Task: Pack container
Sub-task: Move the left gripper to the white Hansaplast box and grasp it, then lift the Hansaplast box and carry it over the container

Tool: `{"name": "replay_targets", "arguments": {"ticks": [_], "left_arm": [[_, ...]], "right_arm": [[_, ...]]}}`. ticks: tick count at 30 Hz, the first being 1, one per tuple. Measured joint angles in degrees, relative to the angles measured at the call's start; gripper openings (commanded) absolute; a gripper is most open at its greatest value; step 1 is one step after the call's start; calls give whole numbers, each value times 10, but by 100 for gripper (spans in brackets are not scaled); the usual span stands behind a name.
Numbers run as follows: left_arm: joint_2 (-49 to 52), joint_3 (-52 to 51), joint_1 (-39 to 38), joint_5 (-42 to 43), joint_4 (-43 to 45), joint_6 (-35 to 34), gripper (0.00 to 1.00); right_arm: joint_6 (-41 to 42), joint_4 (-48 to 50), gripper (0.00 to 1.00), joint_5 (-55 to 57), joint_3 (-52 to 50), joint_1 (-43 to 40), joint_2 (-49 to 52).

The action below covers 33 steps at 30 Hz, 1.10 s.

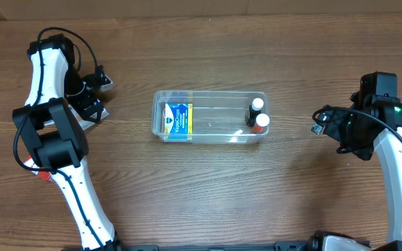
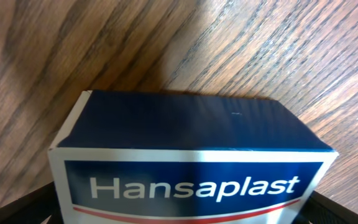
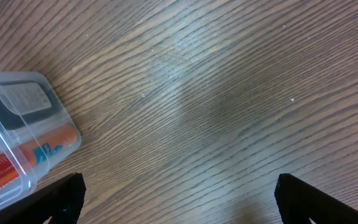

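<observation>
The clear plastic container (image 1: pixel 210 95) lies in the middle of the table. It holds a blue and white box (image 1: pixel 178 120) at its left end and two small bottles (image 1: pixel 257 115) at its right end. My left gripper (image 1: pixel 93 97) is at the far left, open around a blue and white Hansaplast box (image 2: pixel 191 134) low over the wood. In the left wrist view, the fingers (image 2: pixel 182 214) show only as dark corners beside the box. My right gripper (image 1: pixel 319 124) is open and empty to the right of the container. The container's corner (image 3: pixel 17 81) shows left of the right fingers (image 3: pixel 179 202).
Both arms stand at the table's near edge, left (image 1: pixel 54 139) and right (image 1: pixel 396 160). Bare wood lies between the container and each gripper.
</observation>
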Motion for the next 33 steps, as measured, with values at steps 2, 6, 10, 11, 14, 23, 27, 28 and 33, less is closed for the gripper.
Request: {"name": "replay_targets", "arguments": {"ticks": [2,6,10,11,14,23,27,28,33], "left_arm": [[0,0,0,12,0,-23,100],[0,0,1,41,1,-68,100],[0,0,1,55,1,-85,100],[0,0,1,56,1,-88,100],[0,0,1,59,1,-98,98],[0,0,1,65,-3,-102,66],[0,0,1,61,-5,-109,62],[0,0,1,59,-5,-112,59],[0,1,-1,42,-7,-150,45]], "right_arm": [[0,0,100,0,0,0,0],[0,0,100,0,0,0,0],[0,0,100,0,0,0,0],[0,0,100,0,0,0,0],[0,0,100,0,0,0,0],[0,0,100,0,0,0,0],[0,0,100,0,0,0,0],[0,0,100,0,0,0,0],[0,0,100,0,0,0,0]]}}
